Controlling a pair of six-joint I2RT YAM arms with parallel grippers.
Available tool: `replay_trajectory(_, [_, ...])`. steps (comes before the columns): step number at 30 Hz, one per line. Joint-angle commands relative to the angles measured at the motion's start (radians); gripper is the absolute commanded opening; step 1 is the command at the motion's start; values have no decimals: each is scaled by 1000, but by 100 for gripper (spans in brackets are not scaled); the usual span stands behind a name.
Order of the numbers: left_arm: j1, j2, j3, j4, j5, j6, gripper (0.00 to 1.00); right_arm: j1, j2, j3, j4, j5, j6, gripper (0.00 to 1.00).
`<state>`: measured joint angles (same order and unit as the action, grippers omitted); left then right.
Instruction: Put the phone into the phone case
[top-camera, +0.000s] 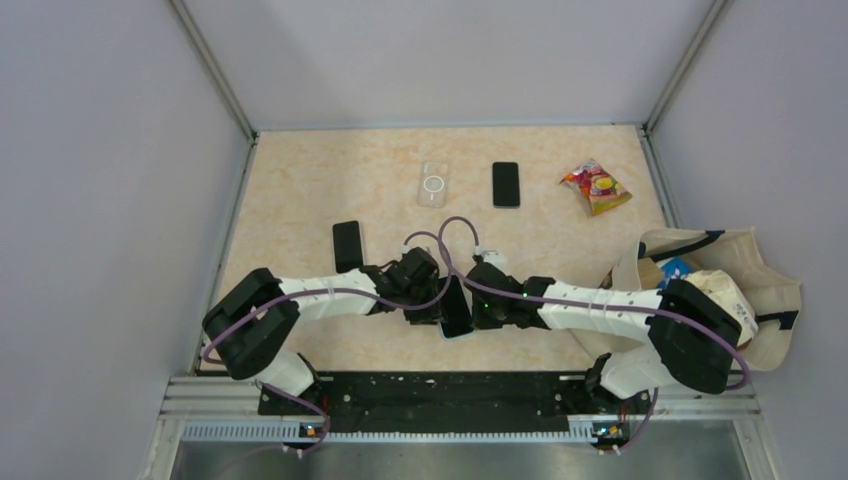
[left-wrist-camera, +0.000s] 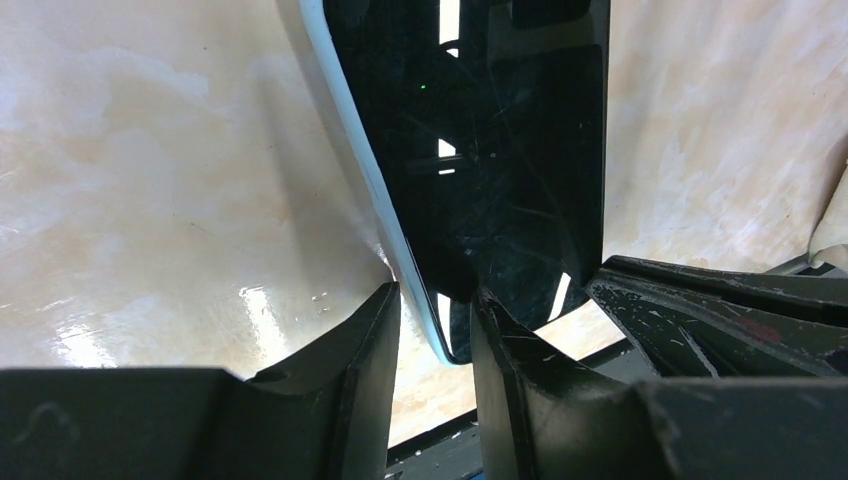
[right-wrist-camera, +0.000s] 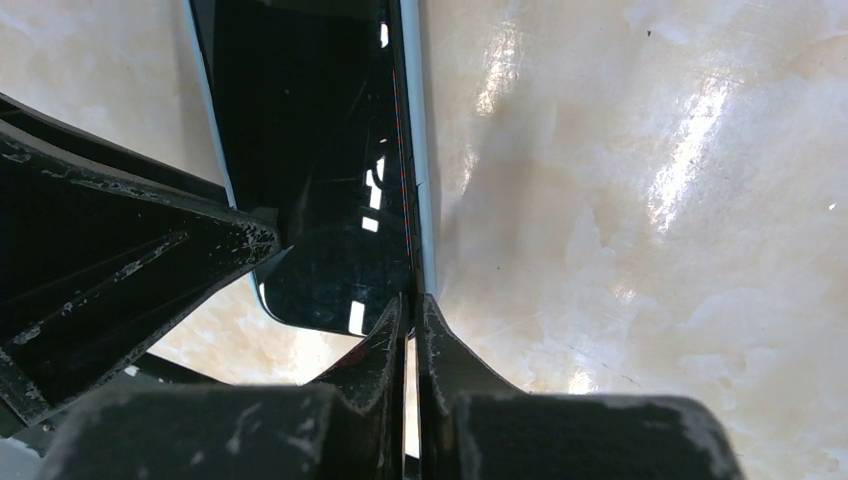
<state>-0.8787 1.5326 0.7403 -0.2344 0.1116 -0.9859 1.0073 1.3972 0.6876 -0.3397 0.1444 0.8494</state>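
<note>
The phone (right-wrist-camera: 300, 150) should be pressed evenly into the phone case (right-wrist-camera: 415, 150), pinched at 3 o'clock by the right gripper (right-wrist-camera: 411, 305) and held at 9 by the left gripper (left-wrist-camera: 436, 302)

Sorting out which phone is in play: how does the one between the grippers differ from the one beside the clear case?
The near phone is between the left gripper and right gripper; the far phone lies free. The near phone has a pale blue rim; the far phone shows none. Both have black faces.
</note>
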Motion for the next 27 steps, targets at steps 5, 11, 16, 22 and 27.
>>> replay_trajectory(5, [-6,21,19,5,-19,3,37,99,187,-50,50,-8,68,0])
replay_trajectory(11, [-5,17,26,-9,-31,7,37,121,236,-67,40,21,88,0])
replay_trajectory(16, [-5,13,34,-22,-38,15,38,127,266,-92,40,36,105,0])
replay_trajectory(22, [-5,12,39,-28,-41,19,38,138,277,-117,48,32,119,0])
replay_trajectory(27, [-5,15,35,-27,-40,20,38,155,236,-137,37,11,128,0])
